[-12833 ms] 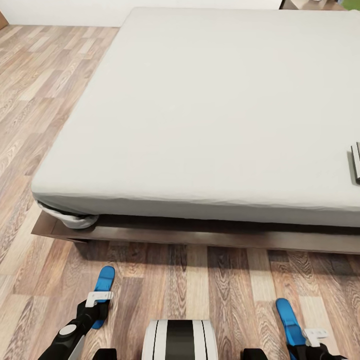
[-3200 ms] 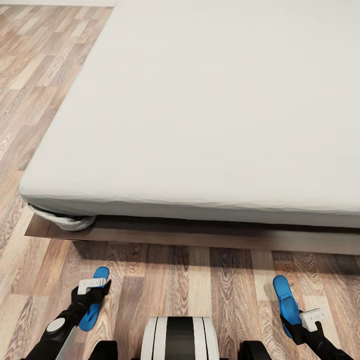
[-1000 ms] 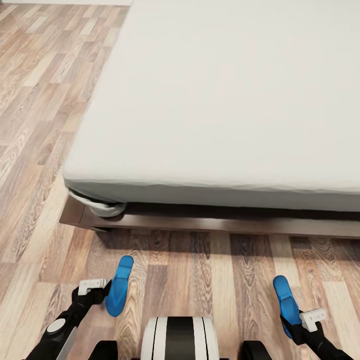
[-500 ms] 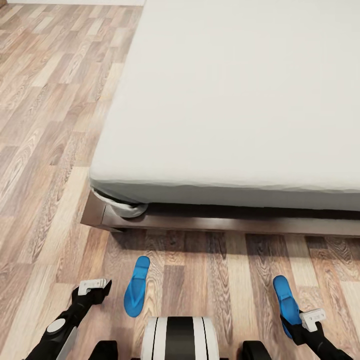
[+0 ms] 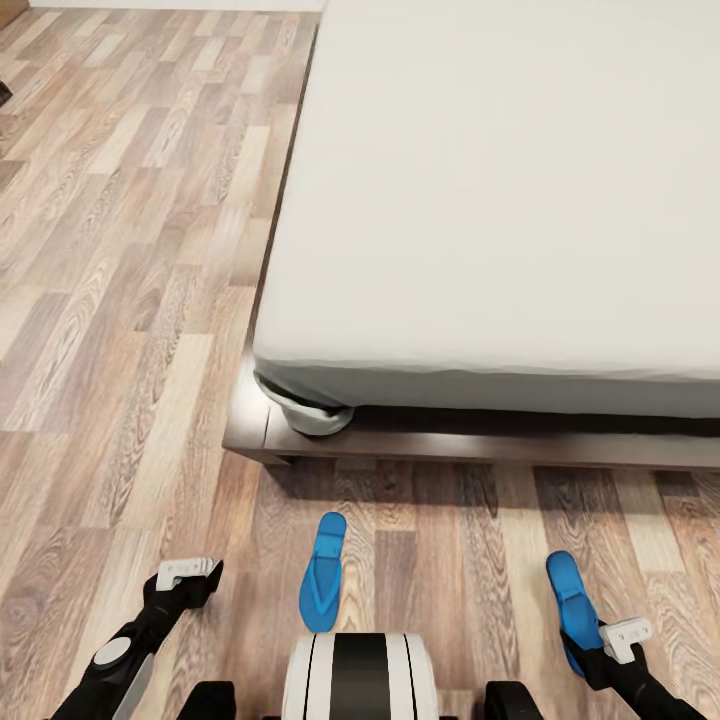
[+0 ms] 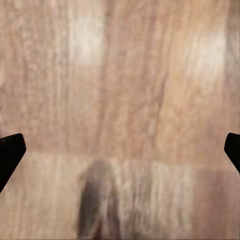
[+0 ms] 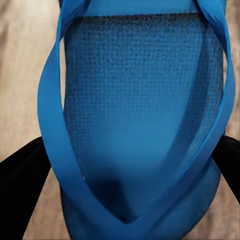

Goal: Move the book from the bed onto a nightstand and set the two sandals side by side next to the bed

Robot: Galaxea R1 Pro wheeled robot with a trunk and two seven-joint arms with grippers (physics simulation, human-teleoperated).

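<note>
While right tool point(image 5: 578, 640) grips sandal point(image 5: 567, 600), bed point(image 5: 420, 445) edge near

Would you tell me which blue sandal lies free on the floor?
The sandal just ahead of the robot's base; the other sandal sits between the right gripper's fingers.

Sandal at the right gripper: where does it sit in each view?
Head view: sandal low at right, by the right gripper, in front of the bed.
Right wrist view: sandal central, between the jaws.
Left wrist view: wood-plank floor between spread jaws.
Shared landmark: wood-plank floor.
</note>
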